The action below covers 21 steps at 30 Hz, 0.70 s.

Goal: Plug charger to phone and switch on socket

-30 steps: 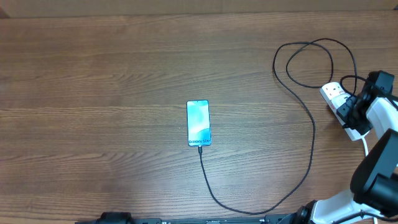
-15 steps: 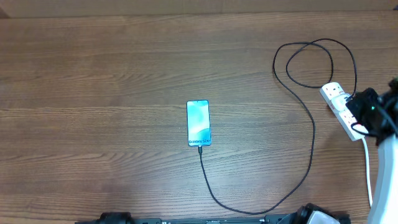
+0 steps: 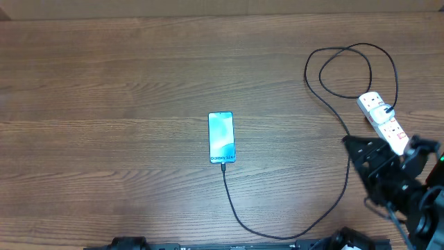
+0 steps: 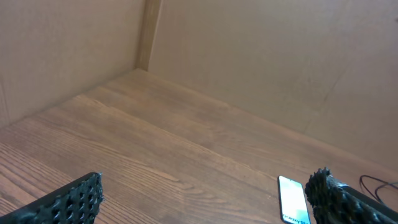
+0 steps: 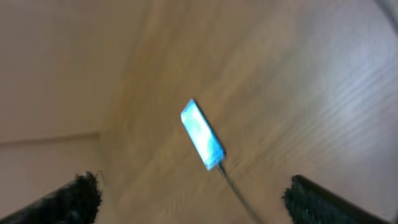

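Note:
The phone [image 3: 222, 137] lies flat mid-table, its light blue screen lit. The charger [image 3: 224, 173], a thin black cable, sits with its tip at the phone's near end, curves right, loops at the back right and reaches the socket [image 3: 381, 117], a white power strip. My right gripper [image 3: 357, 170] hovers open and holds nothing, just in front of the socket and apart from it. The blurred right wrist view shows the phone [image 5: 202, 134] and the charger [image 5: 233, 183] between the spread fingers of my right gripper [image 5: 193, 193]. My left gripper [image 4: 208, 186] is open, with the phone [image 4: 292, 199] by its right finger.
Cardboard-coloured walls [image 4: 249, 56] close off the table's far side and left corner. The charger's loops [image 3: 354, 69] lie on the wood behind the socket. The arm bases [image 3: 125, 244] sit along the front edge.
My right gripper has come off the socket, moved toward the front and left, and opened. The phone and charger have not moved; the left gripper has moved a little.

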Each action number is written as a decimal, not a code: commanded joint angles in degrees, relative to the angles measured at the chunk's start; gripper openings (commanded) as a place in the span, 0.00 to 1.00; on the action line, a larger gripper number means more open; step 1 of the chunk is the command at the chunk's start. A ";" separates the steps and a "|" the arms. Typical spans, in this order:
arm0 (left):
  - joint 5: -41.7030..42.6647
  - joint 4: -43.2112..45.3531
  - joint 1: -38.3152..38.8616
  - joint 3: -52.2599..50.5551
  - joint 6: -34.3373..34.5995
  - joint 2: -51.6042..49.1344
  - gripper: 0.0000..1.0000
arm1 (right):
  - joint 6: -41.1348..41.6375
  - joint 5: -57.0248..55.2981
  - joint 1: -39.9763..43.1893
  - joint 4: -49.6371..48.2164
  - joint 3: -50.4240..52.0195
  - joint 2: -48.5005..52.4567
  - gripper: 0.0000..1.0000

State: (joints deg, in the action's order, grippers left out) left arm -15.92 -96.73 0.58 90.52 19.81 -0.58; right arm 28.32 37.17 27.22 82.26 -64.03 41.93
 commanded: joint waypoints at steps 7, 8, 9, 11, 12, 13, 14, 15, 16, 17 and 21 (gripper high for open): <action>-0.57 -0.04 -0.66 -0.02 0.55 0.28 1.00 | -0.22 -14.86 -0.26 6.86 -0.52 -0.15 1.00; -0.59 -0.04 -0.66 -0.02 0.55 0.28 1.00 | -0.22 -15.43 -0.26 7.52 -0.52 -0.15 1.00; -0.57 -0.04 -0.66 -0.04 0.55 0.28 1.00 | -0.24 -16.17 -0.26 7.50 -0.52 -0.15 1.00; -0.59 -0.04 -0.66 -0.04 0.55 0.28 1.00 | -1.68 -17.18 -0.26 7.50 -0.52 -0.15 1.00; -0.59 -0.04 -0.66 -0.02 0.55 0.28 1.00 | -3.21 -17.16 -0.26 7.28 -0.44 -0.15 1.00; -0.59 -0.04 -0.66 -0.02 0.55 0.28 1.00 | -5.09 -16.94 -0.26 6.91 -0.42 -0.15 1.00; -0.59 -0.04 -0.66 -0.02 0.55 0.28 1.00 | -7.15 -16.46 -0.26 6.29 -0.42 -0.15 1.00; -0.57 -0.04 -0.66 -0.04 0.55 0.28 1.00 | -8.72 -16.04 -0.26 5.53 -0.42 -0.15 1.00; -0.59 -0.04 -0.66 -0.02 0.55 0.28 1.00 | -9.99 -15.76 -0.31 4.35 -0.26 -0.22 1.00; -0.59 -0.04 -0.66 -0.02 0.55 0.28 1.00 | -11.28 -15.23 -0.81 2.80 -0.07 -0.22 1.00; -0.59 -0.04 -0.66 -0.02 0.55 0.28 1.00 | -13.62 -14.40 -8.87 -6.95 1.49 -1.88 1.00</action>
State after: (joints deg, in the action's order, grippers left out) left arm -15.92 -96.75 0.60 90.52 19.81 -0.58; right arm 19.14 22.26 23.59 79.07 -63.72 41.67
